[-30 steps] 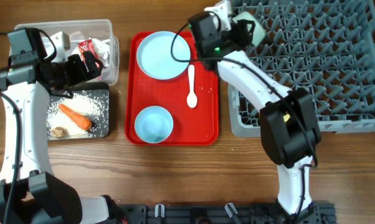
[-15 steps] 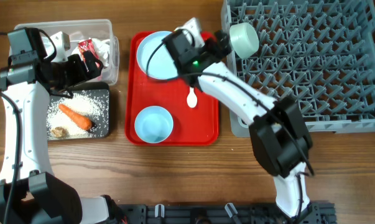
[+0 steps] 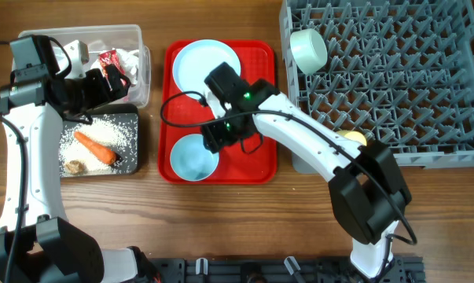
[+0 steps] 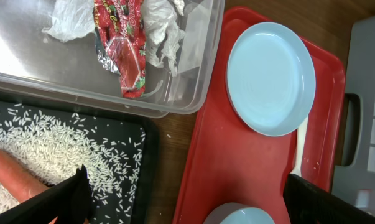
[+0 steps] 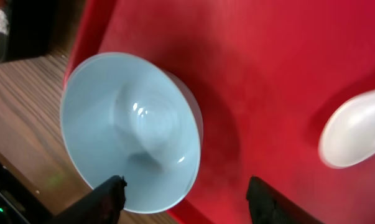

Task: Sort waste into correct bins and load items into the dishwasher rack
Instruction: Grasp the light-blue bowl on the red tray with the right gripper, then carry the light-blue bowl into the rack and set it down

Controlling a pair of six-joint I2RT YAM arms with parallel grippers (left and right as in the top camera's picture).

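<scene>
Light blue bowl (image 3: 194,156) sat upright at lower left of the red tray (image 3: 260,169), right gripper (image 5: 187,200) just above it, jaws spread & empty. Prob. bowl pickup for the dishwasher rack (image 3: 425,94), upper right: needs lowering, 1 finger inside the rim. Left gripper (image 4: 196,196) also spread, empty.

The white spoon (image 5: 355,134) shows only a blurred bowl, cut by the wrist picture's edge; from overhead the right arm (image 3: 299,134) covers it. The yellow cup (image 3: 353,138) barely peeks out behind that arm.

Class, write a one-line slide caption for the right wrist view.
Open right gripper poised over the light blue bowl on the red tray, white spoon lying alongside.
</scene>
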